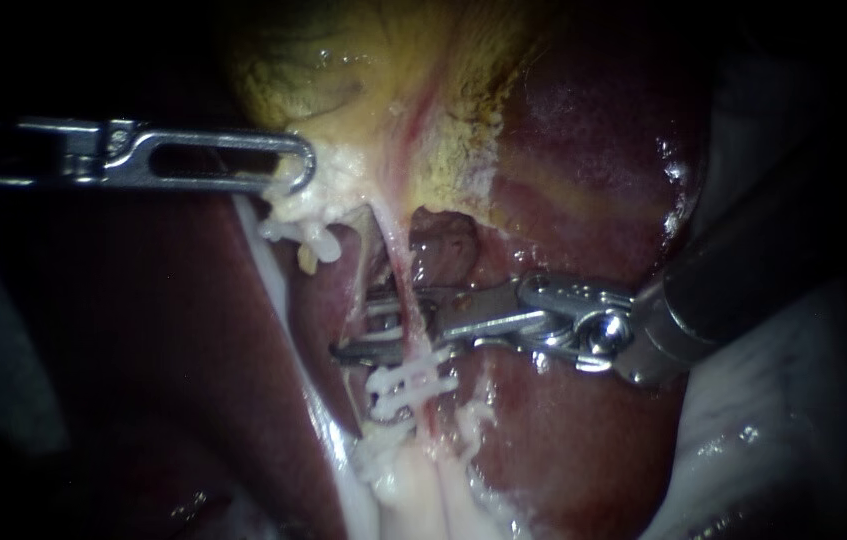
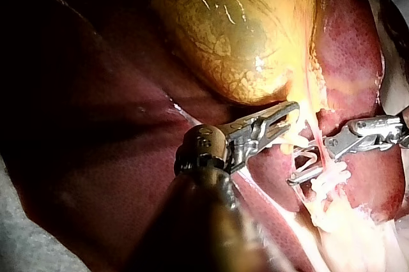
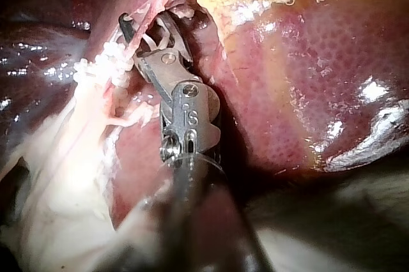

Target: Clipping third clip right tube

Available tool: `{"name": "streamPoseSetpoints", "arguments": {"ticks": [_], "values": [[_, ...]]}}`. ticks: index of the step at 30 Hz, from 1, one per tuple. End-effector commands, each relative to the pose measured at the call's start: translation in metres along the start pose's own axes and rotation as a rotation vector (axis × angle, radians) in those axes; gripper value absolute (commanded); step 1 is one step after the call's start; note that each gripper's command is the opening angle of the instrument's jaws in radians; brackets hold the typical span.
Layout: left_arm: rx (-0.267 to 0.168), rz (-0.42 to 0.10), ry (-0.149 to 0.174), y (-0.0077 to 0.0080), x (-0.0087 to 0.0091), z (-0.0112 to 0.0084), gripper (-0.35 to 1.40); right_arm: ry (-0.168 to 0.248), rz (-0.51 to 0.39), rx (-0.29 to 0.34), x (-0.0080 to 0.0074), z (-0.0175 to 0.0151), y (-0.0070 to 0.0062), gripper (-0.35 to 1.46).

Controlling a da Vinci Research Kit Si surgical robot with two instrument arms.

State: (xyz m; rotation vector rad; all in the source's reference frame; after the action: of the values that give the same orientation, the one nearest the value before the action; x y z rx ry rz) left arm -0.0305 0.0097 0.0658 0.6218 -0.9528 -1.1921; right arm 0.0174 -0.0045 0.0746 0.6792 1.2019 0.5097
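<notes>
A thin pale tube (image 1: 395, 255) runs down from the yellow gallbladder (image 1: 343, 70) over the liver (image 1: 583, 150). White clips (image 1: 403, 385) sit across it lower down. Just above them my right instrument (image 1: 353, 325) reaches behind the tube, its jaws standing apart and holding a white clip (image 1: 383, 320) between them. The left wrist view shows that clip (image 2: 307, 157) as an open V left of the tube. My left instrument (image 1: 288, 165) is shut on whitish tissue (image 1: 293, 205) at the gallbladder's neck, pulling it sideways. The right wrist view shows the right instrument (image 3: 142, 26) at the tube beside the clips (image 3: 102, 61).
A second pale strand (image 1: 283, 320) runs down beside the tube, on the left instrument's side. Frayed white tissue (image 1: 413, 480) lies below the clips. A dark red hollow (image 1: 443, 245) sits in the liver next to the tube. Pale cloth (image 1: 773, 420) lies under the right shaft.
</notes>
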Motion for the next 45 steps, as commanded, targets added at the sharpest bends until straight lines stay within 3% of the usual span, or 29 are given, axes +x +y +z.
{"name": "streamPoseSetpoints", "arguments": {"ticks": [1,11,24,38,45], "values": [[0.000,0.000,0.000,0.0000,0.0000,0.0000,-0.35,0.000,0.000,0.000,0.0000,0.0000,0.0000,0.17],[0.000,0.000,0.000,0.0000,0.0000,0.0000,-0.35,0.001,0.008,0.001,0.0004,-0.0003,0.0000,0.31],[0.000,0.000,0.000,0.0000,0.0000,-0.0001,-0.35,0.034,-0.099,-0.022,0.0022,-0.0018,0.0003,0.49],[0.001,0.000,0.001,0.0000,0.0000,-0.0002,-0.35,0.036,-0.141,-0.015,0.0047,-0.0069,0.0002,0.50],[0.001,0.000,0.001,0.0000,0.0001,-0.0002,-0.35,0.034,-0.140,-0.005,0.0046,-0.0087,0.0000,0.50]]}}
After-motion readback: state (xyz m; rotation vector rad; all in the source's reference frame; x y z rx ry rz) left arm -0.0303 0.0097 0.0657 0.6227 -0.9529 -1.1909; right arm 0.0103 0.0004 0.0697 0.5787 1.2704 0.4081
